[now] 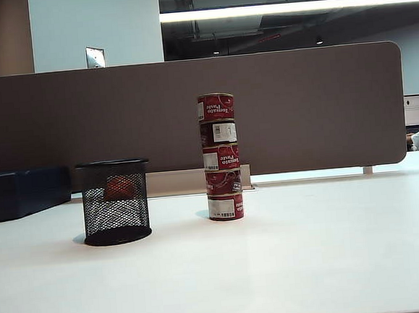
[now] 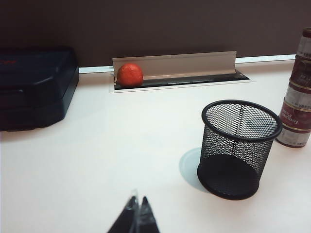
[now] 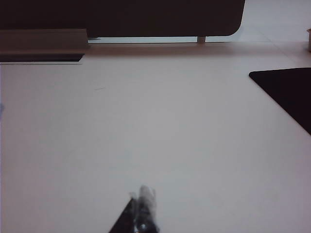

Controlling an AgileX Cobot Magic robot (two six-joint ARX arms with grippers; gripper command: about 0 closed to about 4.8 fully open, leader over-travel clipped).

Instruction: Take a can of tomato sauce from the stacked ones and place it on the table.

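Several short tins stand stacked (image 1: 220, 158) in one column on the white table (image 1: 311, 250), alternating bright red and dark maroon. The top one is a bright-red can of tomato sauce (image 1: 216, 107) with white lettering. The left wrist view catches the lower stack (image 2: 297, 107) at its edge, beyond the mesh cup. My left gripper (image 2: 138, 200) hovers over bare table short of the cup, tips together, shut and holding nothing. My right gripper (image 3: 141, 194) is also shut and holding nothing over bare table (image 3: 146, 121), with no can in its view. Neither arm appears in the exterior view.
A black wire-mesh cup (image 1: 115, 201) stands left of the stack, a small gap between them. An orange ball (image 2: 130, 74) lies in the cable slot by the brown divider (image 1: 300, 106). A dark case (image 2: 34, 85) sits far left. A black mat (image 3: 289, 94) lies off to the right.
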